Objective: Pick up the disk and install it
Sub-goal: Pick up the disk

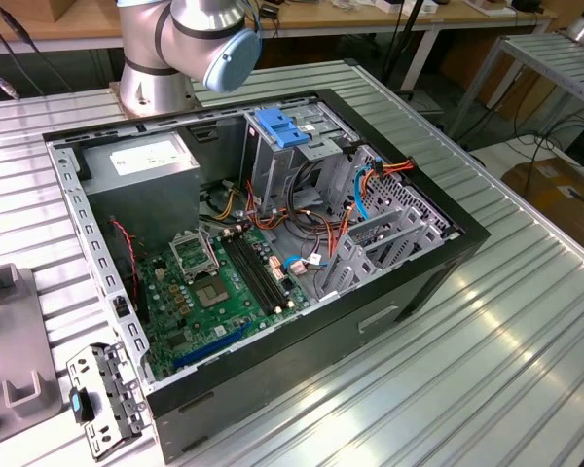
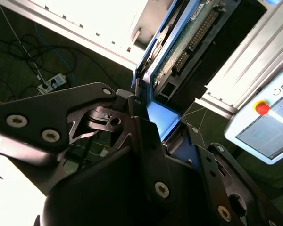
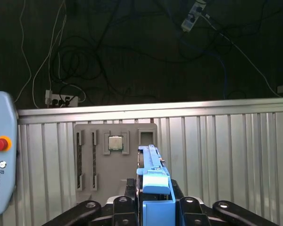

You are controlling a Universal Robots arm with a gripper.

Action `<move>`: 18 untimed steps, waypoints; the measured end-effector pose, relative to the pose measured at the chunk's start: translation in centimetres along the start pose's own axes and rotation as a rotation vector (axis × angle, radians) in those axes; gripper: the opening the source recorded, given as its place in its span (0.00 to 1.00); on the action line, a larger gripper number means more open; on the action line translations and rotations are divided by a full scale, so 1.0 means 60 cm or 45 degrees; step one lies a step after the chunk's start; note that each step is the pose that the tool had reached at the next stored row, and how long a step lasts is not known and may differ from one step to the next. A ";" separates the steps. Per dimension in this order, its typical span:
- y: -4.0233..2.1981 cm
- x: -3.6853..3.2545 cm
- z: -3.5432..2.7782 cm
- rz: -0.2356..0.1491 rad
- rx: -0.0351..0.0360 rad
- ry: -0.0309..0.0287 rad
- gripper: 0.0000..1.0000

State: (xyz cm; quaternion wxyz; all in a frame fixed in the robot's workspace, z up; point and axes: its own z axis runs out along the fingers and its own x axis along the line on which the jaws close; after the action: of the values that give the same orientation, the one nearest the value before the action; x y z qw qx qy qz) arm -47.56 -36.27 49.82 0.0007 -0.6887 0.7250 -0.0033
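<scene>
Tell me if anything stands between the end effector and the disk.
Nothing visible does. In the first wrist view the end effector is closed on the disk, its fingers pressing on either side of the blue-framed edge.

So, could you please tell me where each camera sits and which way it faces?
Exterior view: a separate raised camera, looking down into the open computer case on the slatted table; the arm stands beyond it.
First wrist view: on the arm, looking along the hand and the disk it grips toward a grey tray and floor.
Second wrist view: on the arm, close behind the hand's linkages, facing the disk.
Shared: both wrist views show hand, disk and pendant.
</scene>
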 end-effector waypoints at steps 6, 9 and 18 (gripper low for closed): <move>0.000 0.000 0.000 0.000 -0.0001 0.0001 0.37; -0.004 0.000 0.000 0.000 -0.0001 0.0001 0.37; -0.028 -0.001 0.000 0.000 -0.0001 0.0000 0.37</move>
State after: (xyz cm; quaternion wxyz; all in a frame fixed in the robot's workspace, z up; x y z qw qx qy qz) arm -45.89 -36.27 49.83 0.0007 -0.6887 0.7250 -0.0033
